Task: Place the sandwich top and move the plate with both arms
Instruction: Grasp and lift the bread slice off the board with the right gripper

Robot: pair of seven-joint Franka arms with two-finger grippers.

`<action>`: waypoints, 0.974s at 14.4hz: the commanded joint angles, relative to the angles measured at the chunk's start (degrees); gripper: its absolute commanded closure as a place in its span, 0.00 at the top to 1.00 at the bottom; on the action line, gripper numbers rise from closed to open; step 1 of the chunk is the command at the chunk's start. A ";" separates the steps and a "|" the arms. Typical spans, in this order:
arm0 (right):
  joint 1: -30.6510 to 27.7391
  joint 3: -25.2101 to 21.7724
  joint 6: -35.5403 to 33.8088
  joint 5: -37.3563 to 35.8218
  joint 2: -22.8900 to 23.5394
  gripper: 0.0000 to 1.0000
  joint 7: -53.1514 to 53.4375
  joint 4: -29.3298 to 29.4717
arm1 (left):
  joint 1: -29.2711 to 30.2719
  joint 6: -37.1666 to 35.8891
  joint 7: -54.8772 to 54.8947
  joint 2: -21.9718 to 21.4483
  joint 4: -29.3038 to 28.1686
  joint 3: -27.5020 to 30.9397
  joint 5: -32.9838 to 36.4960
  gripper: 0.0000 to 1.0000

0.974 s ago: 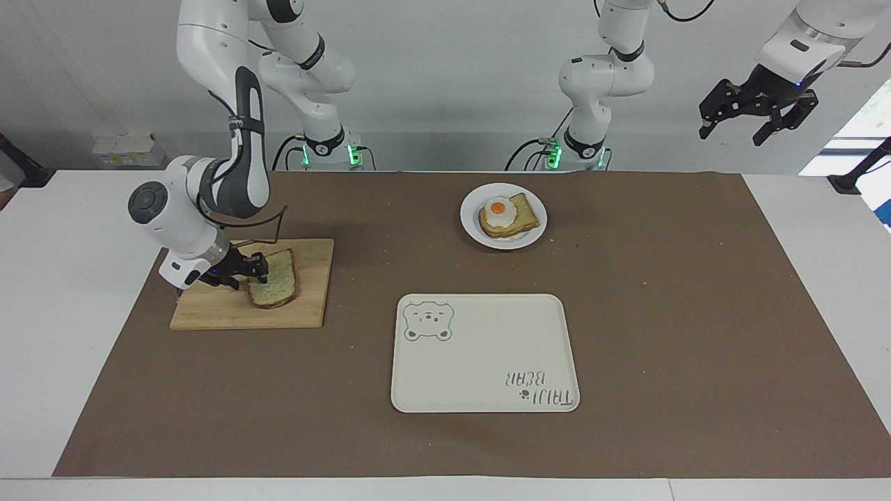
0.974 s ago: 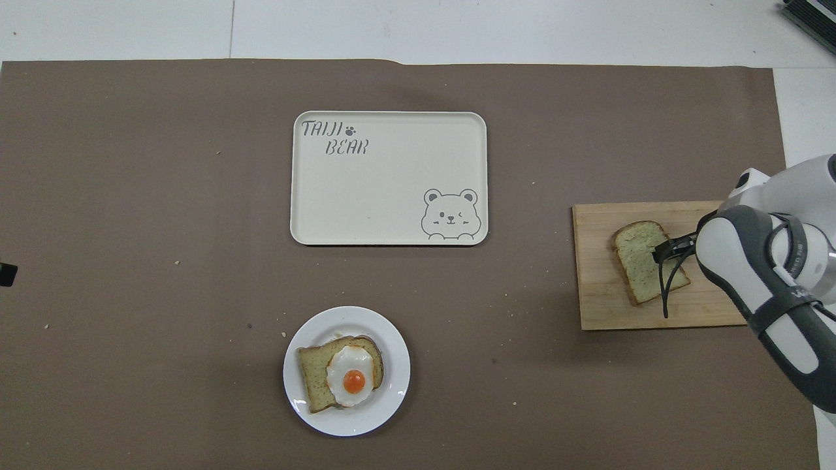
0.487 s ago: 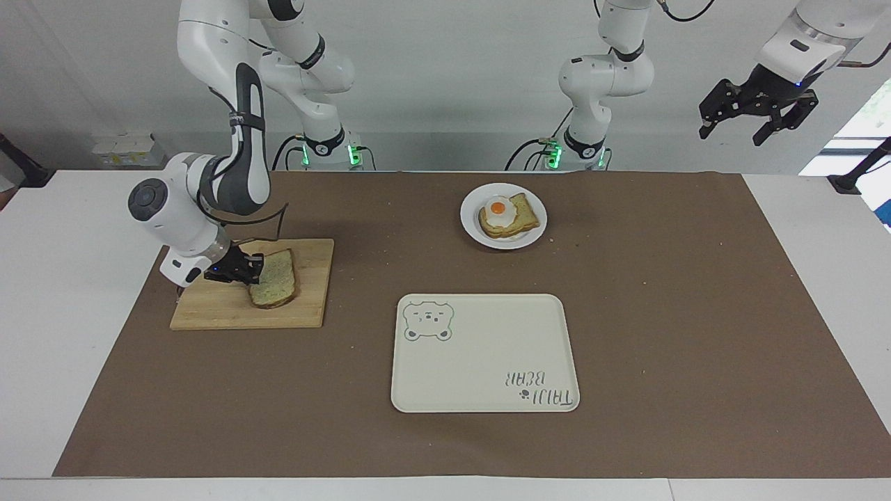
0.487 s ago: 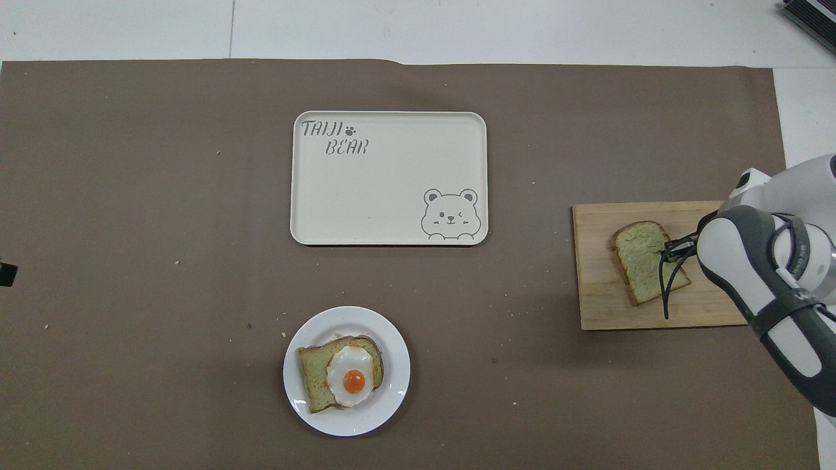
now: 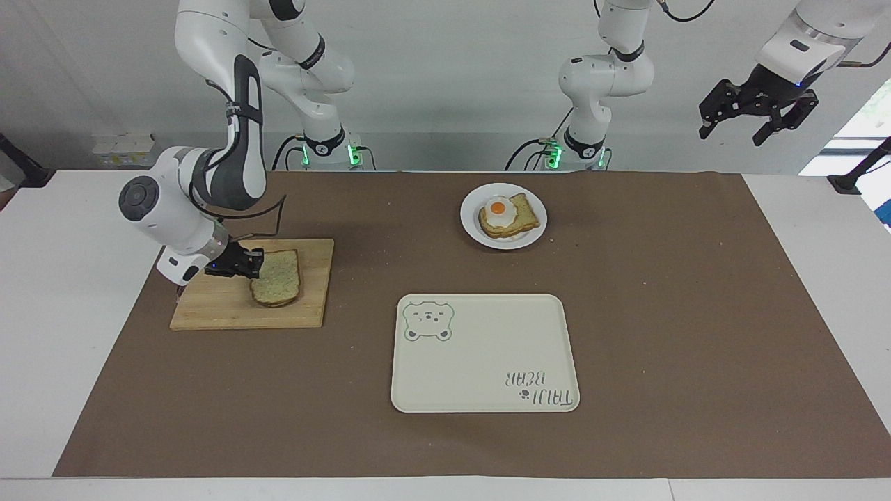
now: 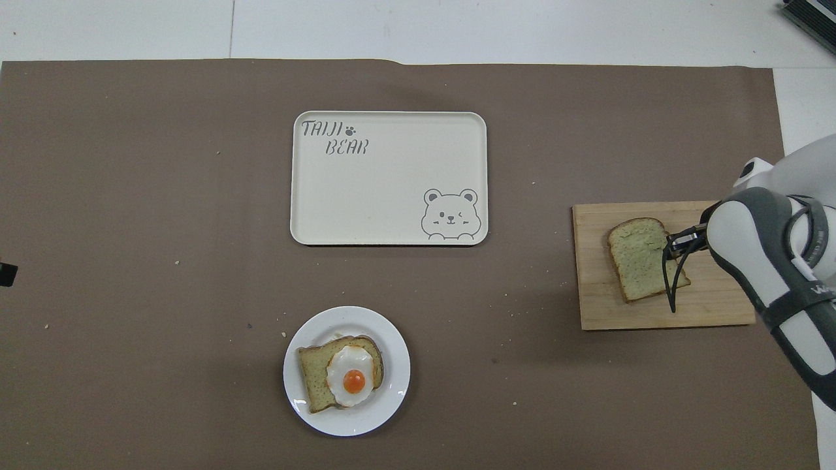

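Right end effector [image 5: 249, 265] clamped on the edge of the sandwich top [image 5: 277, 278], a flat speckled slice, dark crust, over the wooden board [image 5: 209, 309]; round white plate [image 5: 470, 229] well apart; left end effector [image 5: 757, 115] raised, open, waiting.

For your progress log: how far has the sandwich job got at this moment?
Done: nothing placed yet. In hand: the right gripper grips the sandwich top, tilted up off the cutting board. Left: set it on the egg-topped bread on the plate, then move the plate. The left gripper waits raised, jaws open.
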 commanded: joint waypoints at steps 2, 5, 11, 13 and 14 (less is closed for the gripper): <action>0.06 1.13 -5.57 6.38 -0.85 0.00 0.97 2.09 | -0.88 -0.22 -0.64 -1.41 -1.46 0.48 0.32 1.00; 0.14 1.66 -9.79 7.37 -2.34 0.00 0.88 2.10 | -0.88 -0.22 -0.64 -1.41 -1.54 0.48 0.32 1.00; 0.14 2.80 -19.80 13.42 -5.07 0.00 0.79 2.09 | -0.88 -0.22 -0.64 -1.41 -1.46 0.48 0.32 1.00; 0.14 3.68 -22.10 15.01 -5.86 0.00 0.97 2.01 | -0.88 -0.22 -0.73 -1.41 -1.55 0.48 0.32 1.00; 0.14 4.38 -23.76 15.02 -5.95 0.00 1.06 2.01 | -0.88 -0.22 -0.73 -1.41 -1.55 0.48 0.32 1.00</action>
